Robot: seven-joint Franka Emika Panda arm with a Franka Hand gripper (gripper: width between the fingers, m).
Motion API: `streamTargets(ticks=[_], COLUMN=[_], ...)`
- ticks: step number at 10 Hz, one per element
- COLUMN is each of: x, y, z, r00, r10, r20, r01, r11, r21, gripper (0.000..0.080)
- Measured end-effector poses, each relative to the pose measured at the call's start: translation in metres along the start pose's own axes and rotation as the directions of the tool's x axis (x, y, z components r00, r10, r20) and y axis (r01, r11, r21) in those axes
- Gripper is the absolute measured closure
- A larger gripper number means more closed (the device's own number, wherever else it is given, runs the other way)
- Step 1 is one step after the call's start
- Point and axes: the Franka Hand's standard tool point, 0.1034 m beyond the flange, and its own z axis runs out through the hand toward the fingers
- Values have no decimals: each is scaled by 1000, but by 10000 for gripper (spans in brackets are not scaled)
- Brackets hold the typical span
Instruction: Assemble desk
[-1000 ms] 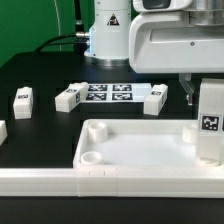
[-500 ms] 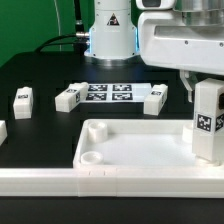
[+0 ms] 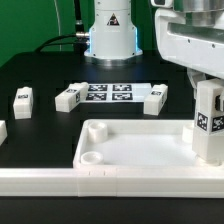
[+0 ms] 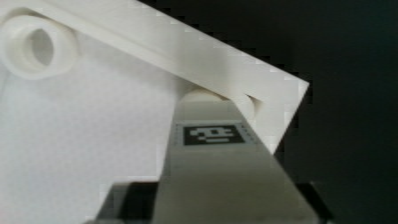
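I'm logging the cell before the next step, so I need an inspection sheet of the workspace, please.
Surface: matte black table.
Job's things: white plastic rimmed square desk top in front; loose white tagged post legs lie behind it.
Clutter: flat white marker board among them; long low white rail frontmost.
Hand: shut on one upright tagged leg over the top's corner, exterior view's right.
Cables: black cable behind the table.
Surroundings: green backdrop; white robot base.

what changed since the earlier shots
The arm's wrist housing swung toward the exterior view's right and slightly up; the leg it holds turned in place. Nothing grasped or released: the fingers stay shut on the leg. The desk top, loose legs and marker board did not move.
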Motion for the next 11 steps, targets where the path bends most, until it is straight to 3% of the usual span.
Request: streamTargets(ticks=[2,3,4,7,11], x=[0,0,-3,-3,-3], y=[0,0,2,-1,-1], z=[1,1,0,-2,-2], r00=[1000,1000,997,943,801], r10=[10,-31,-71,-331,-598], r20=[0,0,13,21,27], r01=[-10,31,72,331,598], r11=[1000,1000,997,943,801], r21=[0,-3,-30,-25,-19], gripper=[507,329,213,154,151])
